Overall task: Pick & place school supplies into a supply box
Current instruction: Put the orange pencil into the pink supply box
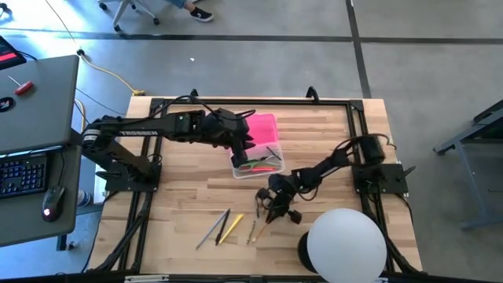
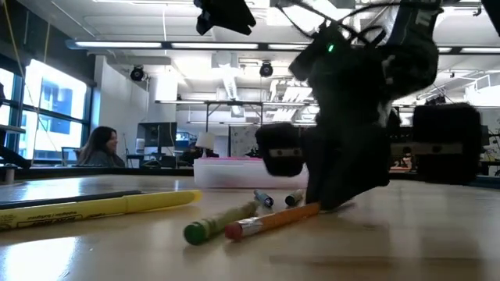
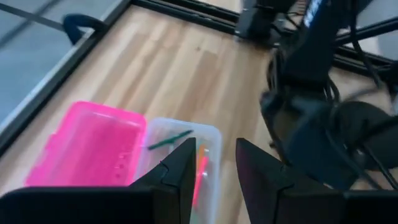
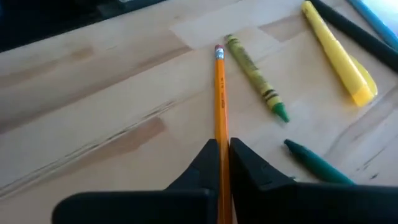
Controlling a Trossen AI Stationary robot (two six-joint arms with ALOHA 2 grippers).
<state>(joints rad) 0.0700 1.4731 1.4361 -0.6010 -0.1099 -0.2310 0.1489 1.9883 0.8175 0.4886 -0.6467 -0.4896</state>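
The supply box, a clear tray [image 1: 258,163] with its pink lid [image 1: 262,130] lying open beside it, sits mid-table and holds a few pens. My left gripper [image 3: 214,168] hovers over the tray [image 3: 186,155], open and empty. My right gripper [image 4: 224,152] is down at the table toward its near edge, shut on an orange pencil [image 4: 219,93]. A green crayon [image 4: 255,78], a yellow highlighter [image 4: 336,53] and a green pen [image 4: 317,163] lie flat on the wood beside the pencil. In the low view the pencil [image 2: 273,221] lies next to the crayon [image 2: 223,220]. My right gripper pinches the orange pencil's shaft [image 4: 221,134] between its two fingers, far from the eraser end [image 4: 218,51]. The fingers slant down from the table's right side. The pencil runs on straight ahead of the fingers. Its eraser end [image 2: 238,229] is down at the table.
A large white dome [image 1: 346,244] stands at the near right, close to my right arm. A grey pen [image 1: 212,230] and the yellow highlighter [image 1: 230,226] lie near the front edge. A desk with a keyboard [image 1: 23,173] stands left of the table.
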